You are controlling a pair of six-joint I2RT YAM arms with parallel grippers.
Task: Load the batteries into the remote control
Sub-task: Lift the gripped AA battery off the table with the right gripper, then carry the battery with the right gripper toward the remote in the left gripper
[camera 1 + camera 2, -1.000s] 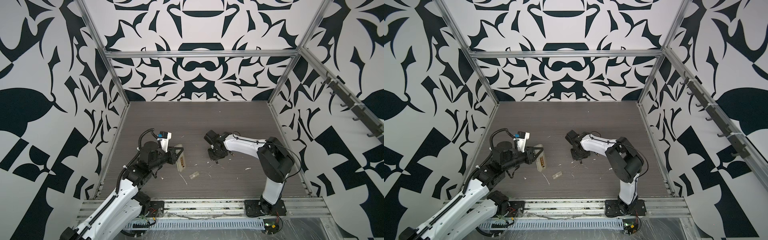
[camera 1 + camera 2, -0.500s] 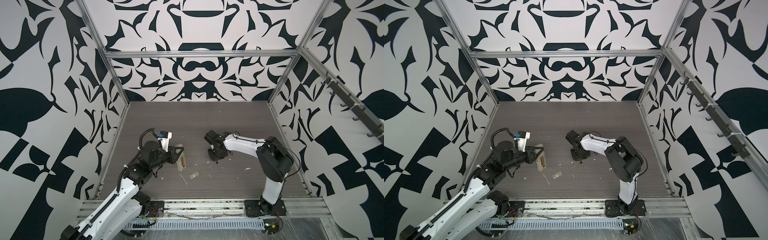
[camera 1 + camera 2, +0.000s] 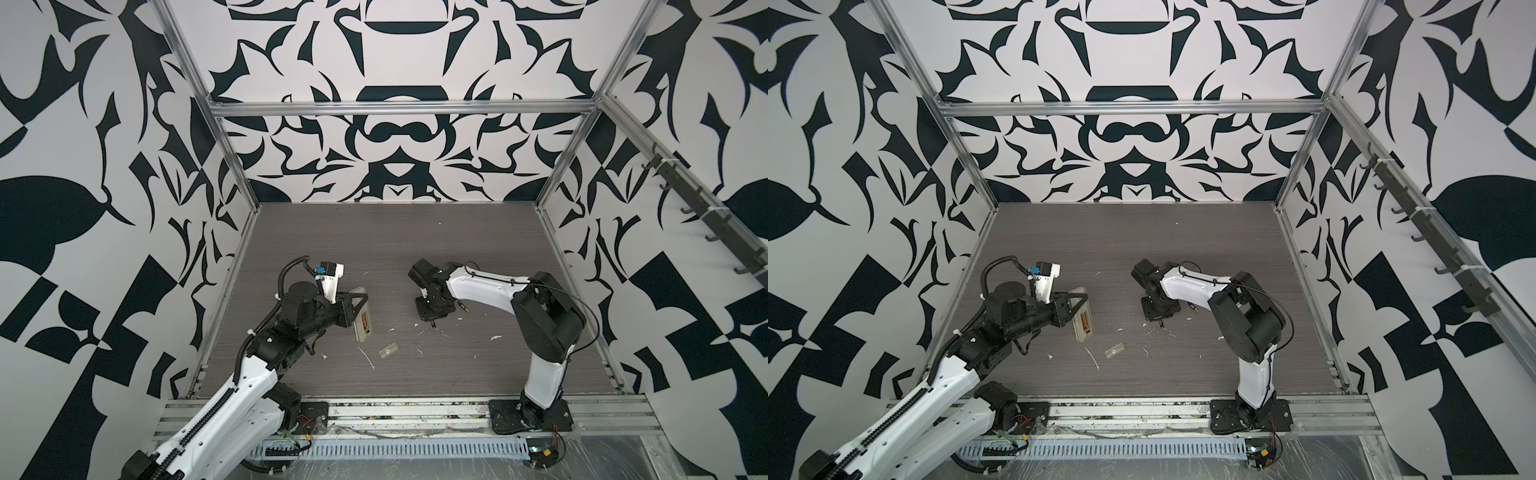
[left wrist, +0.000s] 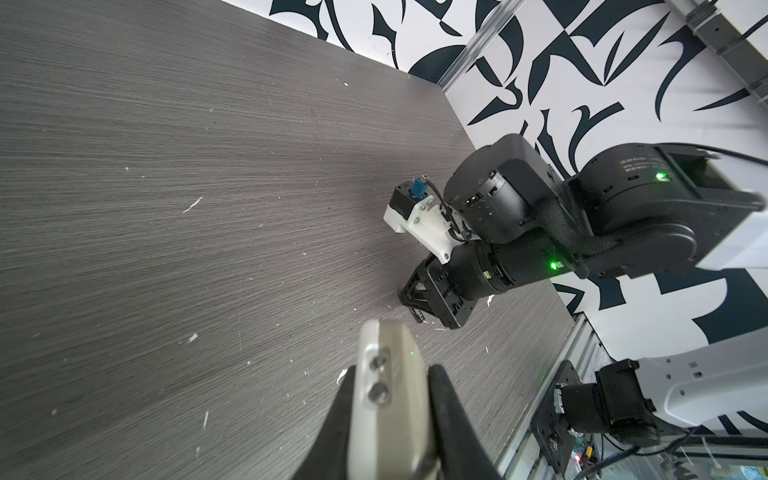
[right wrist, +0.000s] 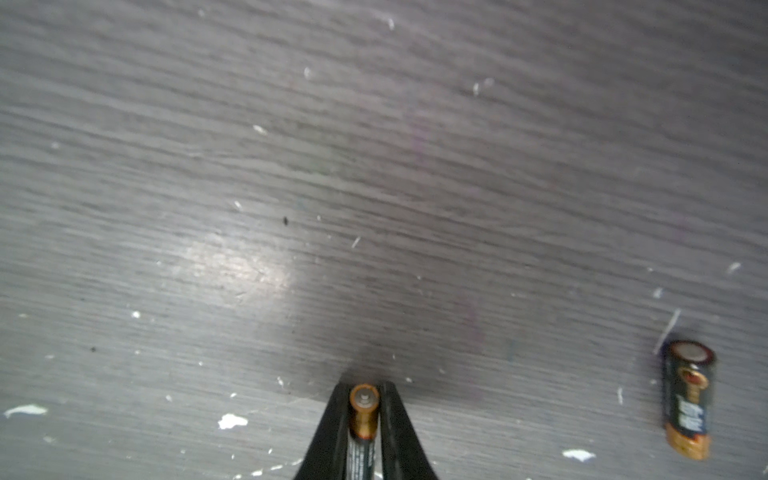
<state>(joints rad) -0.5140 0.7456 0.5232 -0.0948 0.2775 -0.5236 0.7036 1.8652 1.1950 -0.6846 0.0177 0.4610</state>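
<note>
My left gripper [image 3: 356, 306] [image 4: 388, 376] is shut on the remote control [image 3: 361, 318] [image 3: 1084, 320] [image 4: 384, 399], a slim white handset held off the table, left of centre in both top views. Its open battery recess faces the middle. At centre, my right gripper [image 3: 432, 325] [image 5: 364, 388] points down at the table. It is shut on one of the batteries [image 5: 364, 415], whose copper tip sticks out between the fingers. The other battery [image 5: 688, 399] lies loose on the table beside that gripper.
A small translucent cover piece [image 3: 387, 351] [image 3: 1115, 350] lies on the grey wood table [image 3: 415, 249] between the two arms, near the front. White scraps are scattered around it. Patterned walls and metal frame rails close in the left, back and right sides.
The right gripper's fingers have drawn in a little onto the battery. Both arms otherwise keep their places, and the remote control has not moved.
</note>
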